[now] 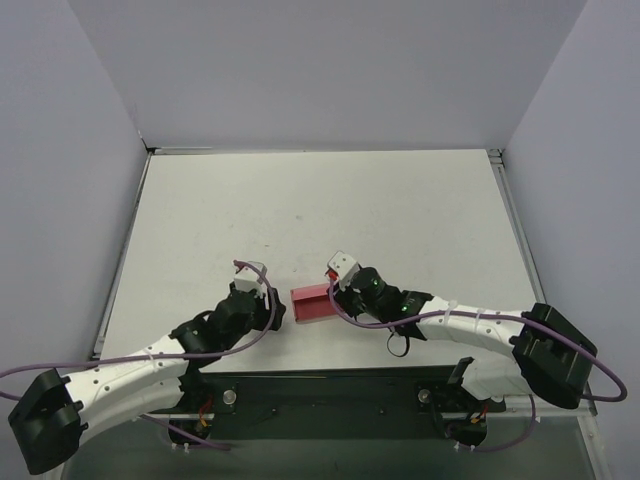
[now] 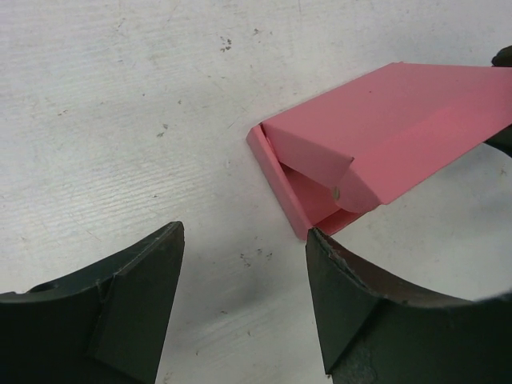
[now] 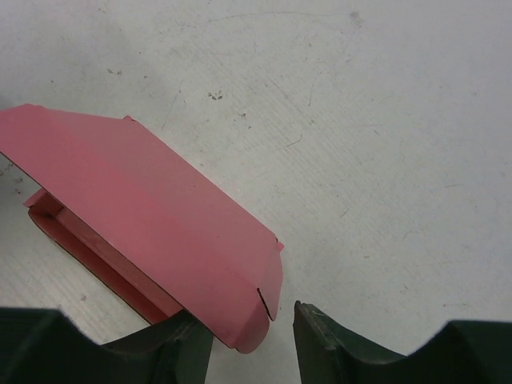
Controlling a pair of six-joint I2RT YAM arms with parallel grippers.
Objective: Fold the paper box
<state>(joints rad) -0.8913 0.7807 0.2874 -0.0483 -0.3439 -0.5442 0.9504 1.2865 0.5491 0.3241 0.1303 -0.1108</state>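
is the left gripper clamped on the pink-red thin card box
No, the left gripper is open over the table, the pink-red card box outside its jaws.

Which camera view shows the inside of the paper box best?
The left wrist view: the paper box is large there, and its open end with the folded inner flap faces the camera. The right wrist view shows mostly its raised top panel. The top external view shows it only small and pink, without detail.
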